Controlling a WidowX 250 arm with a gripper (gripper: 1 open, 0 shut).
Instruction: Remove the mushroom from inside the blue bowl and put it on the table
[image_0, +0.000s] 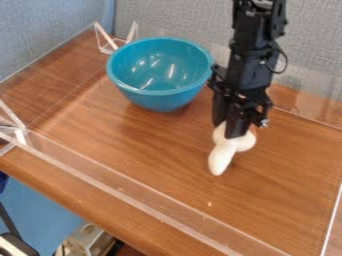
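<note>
We see the table (120, 150) first, a glossy brown wood-grain top edged by low clear acrylic walls (174, 205). Toward its far left corner sits the blue bowl (158, 74), upright and with nothing visible inside it. To the bowl's right, near the far right edge, the black arm (254, 45) reaches straight down, its gripper (237, 132) closed on the upper end of the mushroom (225, 152). The cream-white mushroom hangs below the fingers, outside the bowl and apart from it, its lower tip at or just above the tabletop; we cannot tell whether it touches.
</note>
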